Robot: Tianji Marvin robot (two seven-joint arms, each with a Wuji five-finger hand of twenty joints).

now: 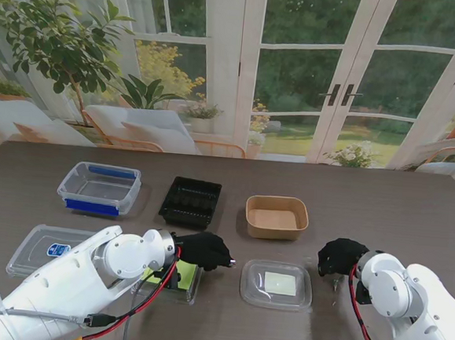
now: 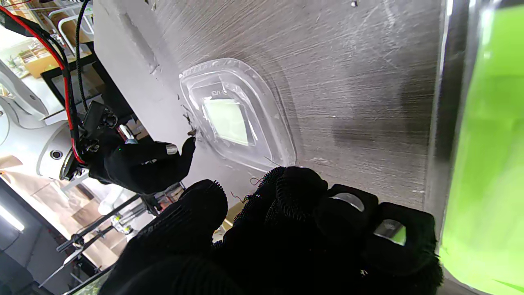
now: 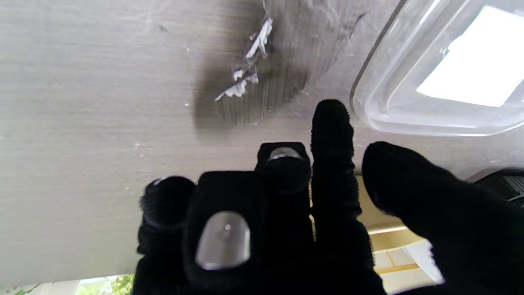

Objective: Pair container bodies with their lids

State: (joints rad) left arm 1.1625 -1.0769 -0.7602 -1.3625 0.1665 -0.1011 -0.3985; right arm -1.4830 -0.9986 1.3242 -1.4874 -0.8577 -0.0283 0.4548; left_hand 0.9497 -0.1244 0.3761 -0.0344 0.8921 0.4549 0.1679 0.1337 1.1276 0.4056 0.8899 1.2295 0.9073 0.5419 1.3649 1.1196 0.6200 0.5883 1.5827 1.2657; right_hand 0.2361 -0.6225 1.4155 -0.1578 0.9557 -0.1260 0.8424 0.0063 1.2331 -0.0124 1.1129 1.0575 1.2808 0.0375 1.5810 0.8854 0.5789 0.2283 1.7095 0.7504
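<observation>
- Behind the grey-brown table (image 1: 413,216), glass doors look onto a garden.
- Far from us sit three bodies: clear blue-trimmed tub (image 1: 99,187), black tray (image 1: 190,202), kraft bowl (image 1: 276,217).
- Nearer lie a clear lid (image 1: 277,285), a blue-labelled lid (image 1: 40,248) at left, and a green-backed lid (image 1: 178,278).
- Our left hand (image 1: 204,250) hovers curled over that green lid, gripping nothing we can see; our right hand (image 1: 340,257) hangs curled nearly shut just beside the clear lid.
- Risk, we judge: thin lids lie flat, so fingertips may skid them aside.
- Our left arm hides most of the green lid.

Both gloved hands, left hand (image 1: 204,249) and right hand (image 1: 340,256), seemingly empty, fingers curled.
</observation>
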